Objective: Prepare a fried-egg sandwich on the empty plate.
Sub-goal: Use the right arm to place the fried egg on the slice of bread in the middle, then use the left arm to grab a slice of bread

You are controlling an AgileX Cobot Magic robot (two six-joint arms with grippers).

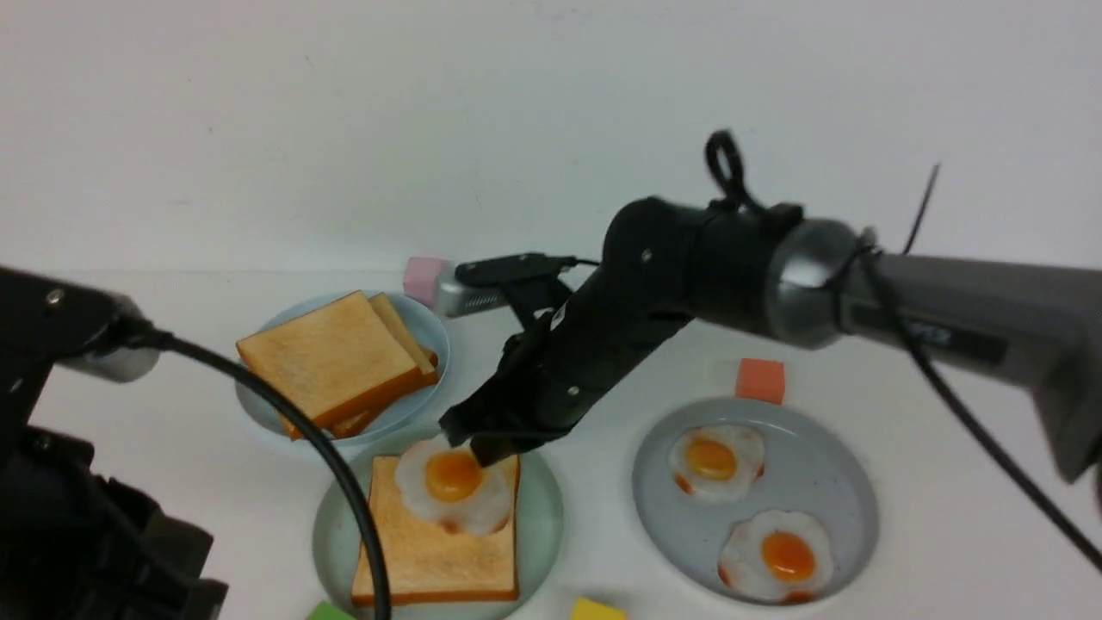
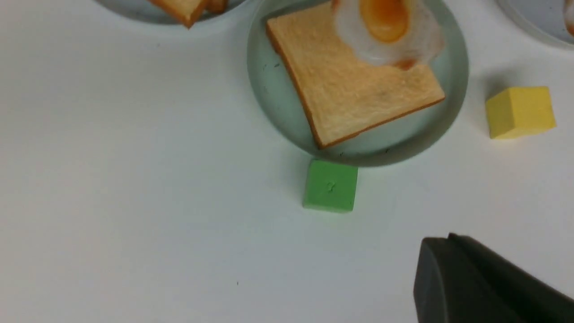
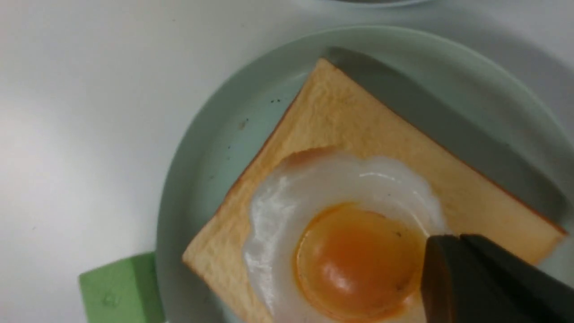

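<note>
The pale mint-green plate (image 1: 542,517) sits at the front centre and holds one toast slice (image 1: 430,551). A fried egg (image 1: 452,482) lies over the toast's far corner, partly overhanging it. My right gripper (image 1: 482,443) is down at the egg's far edge, jaws closed on its white rim beside the yolk, as the right wrist view shows the gripper (image 3: 453,240), egg (image 3: 341,251), toast (image 3: 350,116) and plate (image 3: 202,148). My left gripper (image 2: 448,237) is shut and empty above bare table, near the plate (image 2: 273,94), toast (image 2: 350,89) and egg (image 2: 385,27).
A light-blue plate (image 1: 430,319) at back left carries stacked toast slices (image 1: 336,357). A grey-blue plate (image 1: 826,482) on the right holds two fried eggs (image 1: 715,461). Foam blocks lie around: pink (image 1: 424,278), orange (image 1: 760,380), green (image 2: 331,186), yellow (image 2: 520,112).
</note>
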